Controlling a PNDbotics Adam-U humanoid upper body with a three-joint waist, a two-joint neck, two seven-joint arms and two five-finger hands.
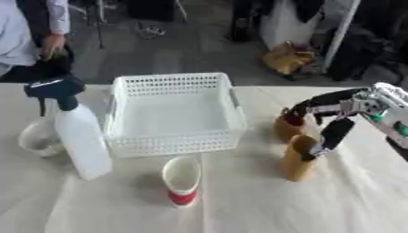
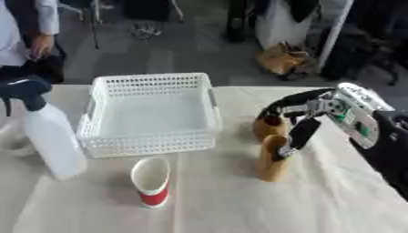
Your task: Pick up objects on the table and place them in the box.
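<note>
A white mesh box (image 1: 175,144) stands mid-table with nothing in it. In front of it is a red-and-white paper cup (image 1: 181,180). Two brown cups stand to the box's right, the near brown cup (image 1: 297,161) and the far brown cup (image 1: 285,128). My right hand (image 1: 357,107) comes in from the right above them, fingers spread. One finger arcs over the far cup and another (image 1: 334,133) points down at the near cup's rim. A white spray bottle (image 1: 81,139) with a dark blue head stands left of the box. My left hand does not show.
A white bowl (image 1: 35,139) sits at the left edge behind the spray bottle. A white cloth (image 1: 239,205) covers the table. A person stands at the far left beyond the table, and bags and stands clutter the floor behind.
</note>
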